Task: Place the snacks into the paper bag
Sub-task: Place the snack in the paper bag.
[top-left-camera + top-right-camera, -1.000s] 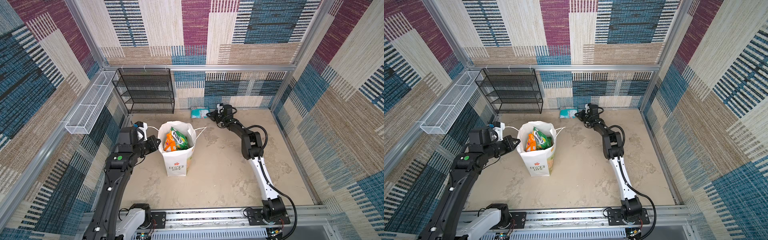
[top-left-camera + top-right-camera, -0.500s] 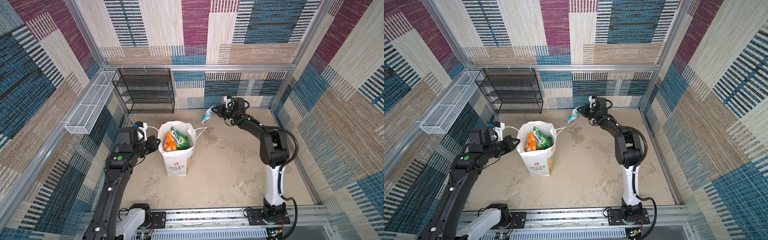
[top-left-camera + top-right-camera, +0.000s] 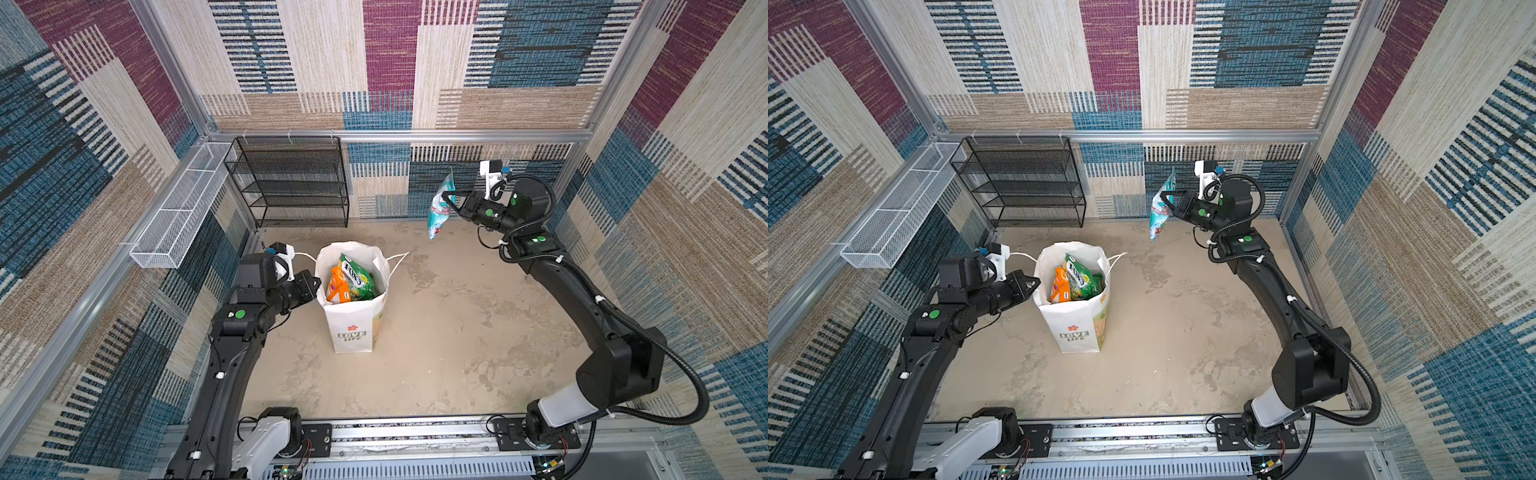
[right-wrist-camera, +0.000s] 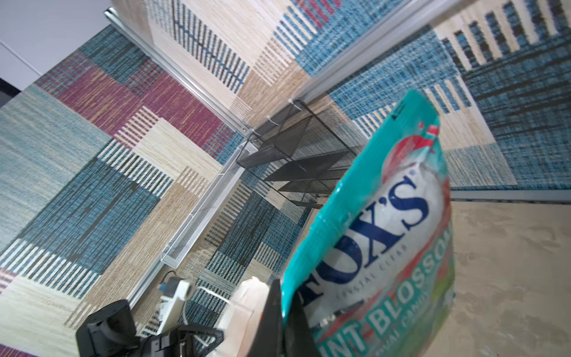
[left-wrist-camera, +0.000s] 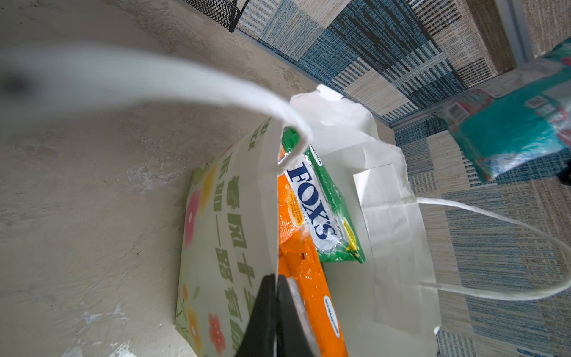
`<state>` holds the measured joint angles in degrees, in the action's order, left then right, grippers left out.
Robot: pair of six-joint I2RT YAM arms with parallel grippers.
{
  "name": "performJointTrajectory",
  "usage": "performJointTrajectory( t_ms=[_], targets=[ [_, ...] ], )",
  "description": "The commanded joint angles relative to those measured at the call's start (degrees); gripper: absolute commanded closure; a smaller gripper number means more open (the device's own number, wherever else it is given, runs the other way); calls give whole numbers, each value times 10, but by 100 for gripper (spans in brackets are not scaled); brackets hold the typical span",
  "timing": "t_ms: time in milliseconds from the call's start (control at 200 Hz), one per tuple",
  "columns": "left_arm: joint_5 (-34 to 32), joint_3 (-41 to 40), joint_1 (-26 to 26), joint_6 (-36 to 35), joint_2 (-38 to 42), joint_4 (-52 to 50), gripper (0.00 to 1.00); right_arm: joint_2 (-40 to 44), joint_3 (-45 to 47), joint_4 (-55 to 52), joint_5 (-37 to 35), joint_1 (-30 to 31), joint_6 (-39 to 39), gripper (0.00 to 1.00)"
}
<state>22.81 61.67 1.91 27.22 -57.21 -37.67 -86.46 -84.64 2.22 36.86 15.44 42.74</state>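
Right gripper (image 3: pixel 448 198) pinches the teal packet (image 3: pixel 438 212) at its side edge, jaws pressed onto it. The packet hangs on end in the air near the back wall, well apart from the paper bag (image 3: pixel 353 328).

Left gripper (image 5: pixel 274 279) is clamped on the bag's rim, with the side wall caught between its fingers. The bag stands upright, mouth open, left of centre. A green packet (image 3: pixel 356 279) and an orange packet (image 3: pixel 336 289) stick up inside, and the cord handles flop outward.

The tabletop (image 3: pixel 457 332) is beige and mottled with stains. Open surface lies between the hanging packet and the bag, with a wider stretch on the right half.

Woven patchwork panels in blue, maroon and beige close three sides, with aluminium posts at the corners. A black wire rack (image 3: pixel 291 183) stands against the back wall, behind and left of the bag. A white wire basket (image 3: pixel 178 216) hangs along the left wall. A metal rail (image 3: pixel 395 432) carrying both arm bases runs along the front edge.
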Motion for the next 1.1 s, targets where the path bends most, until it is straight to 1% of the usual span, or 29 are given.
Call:
performJointTrajectory(
  t_ms=[0, 145, 190, 366, 466, 746, 1092],
  targets=[
    [11, 4, -1, -3, -2, 33, 100, 30, -23, -28, -1, 25, -26, 100],
    [12, 4, -1, -2, -4, 33, 100, 42, -67, -70, -19, 95, -48, 100],
    [11, 4, -1, -2, -4, 33, 100, 38, -95, -77, -19, 118, -52, 100],
    [13, 3, -1, -3, -5, 34, 100, 4, -129, -93, -39, 202, -65, 100],
    [13, 3, -1, -3, -6, 34, 100, -27, -147, -113, -50, 238, -82, 100],
    [12, 3, -1, -4, -5, 34, 100, -77, -138, -116, -60, 290, -96, 100],
    [12, 4, -1, -4, -4, 34, 100, -126, -143, -133, -43, 304, -95, 100]
  ],
)
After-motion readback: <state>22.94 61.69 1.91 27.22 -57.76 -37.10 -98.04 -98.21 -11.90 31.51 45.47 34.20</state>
